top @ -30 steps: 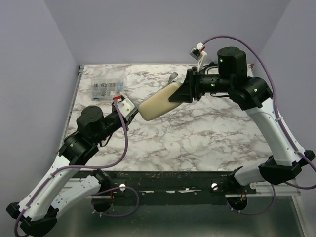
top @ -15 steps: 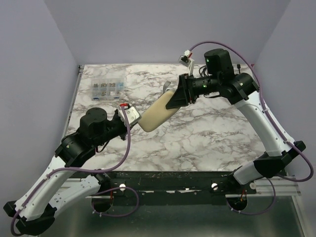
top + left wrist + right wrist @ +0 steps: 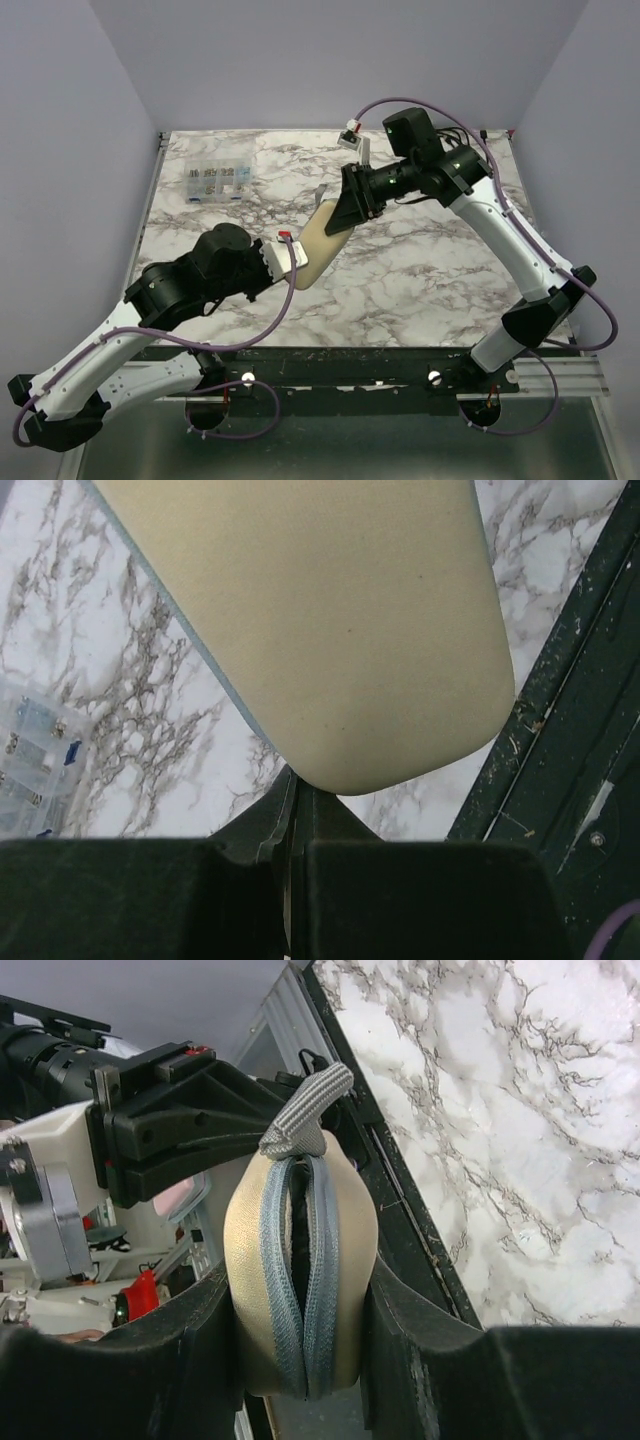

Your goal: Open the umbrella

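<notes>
**Item:** umbrella, in its cream sleeve, held above the marble table, slanting down toward the near edge.

**Right gripper**: clamped across the sleeve's upper end. From its own camera I see the grey zip and grey loop.

**Left gripper**: just under the sleeve's rounded lower end. The jaws look pressed together on the zip pull.

**Step in hand, by my judgement:** getting the sleeve off. I would keep the left jaws shut on the zip pull. Then I would hold the right grip firm and draw along the bundle's length, not across it.

**Not made out:**
- the umbrella itself, which is hidden inside the sleeve
- how far the zip is undone, though it seems parted near the loop
- whether the left fingertips touch the fabric

**Also present:** clear parts box, far left, well apart.
</notes>
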Controlling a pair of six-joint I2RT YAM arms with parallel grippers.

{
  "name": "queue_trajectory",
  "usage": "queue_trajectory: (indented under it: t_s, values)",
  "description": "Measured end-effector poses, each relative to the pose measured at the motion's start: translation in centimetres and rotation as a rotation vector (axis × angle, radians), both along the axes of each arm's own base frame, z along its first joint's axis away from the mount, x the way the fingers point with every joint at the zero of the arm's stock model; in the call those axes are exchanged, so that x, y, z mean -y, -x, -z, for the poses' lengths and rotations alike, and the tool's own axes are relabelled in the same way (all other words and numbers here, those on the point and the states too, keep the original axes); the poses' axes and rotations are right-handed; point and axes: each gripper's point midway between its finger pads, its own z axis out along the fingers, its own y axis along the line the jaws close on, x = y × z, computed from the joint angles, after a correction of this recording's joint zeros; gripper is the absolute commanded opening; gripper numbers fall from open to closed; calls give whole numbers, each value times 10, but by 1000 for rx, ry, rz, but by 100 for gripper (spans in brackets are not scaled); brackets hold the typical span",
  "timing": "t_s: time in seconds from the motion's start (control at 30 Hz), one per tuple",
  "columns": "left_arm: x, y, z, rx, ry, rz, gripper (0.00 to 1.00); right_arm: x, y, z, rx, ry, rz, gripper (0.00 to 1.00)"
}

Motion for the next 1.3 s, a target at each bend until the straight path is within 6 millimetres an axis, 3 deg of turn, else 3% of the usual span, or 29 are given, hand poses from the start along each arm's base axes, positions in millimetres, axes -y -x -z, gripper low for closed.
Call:
queue_trajectory:
  t_s: [0.4,0.8,1.3]
  values:
    - [3,37,31,-144,-122,113,0,-34,18,24,-7,33,-97,1]
    - [17,30,11,-88,-59,131,0,-41,44,48,-88,70,-161,1]
    - [19,21,-1,-37,13,81,0,-40,50,47,-95,38,-162,1]
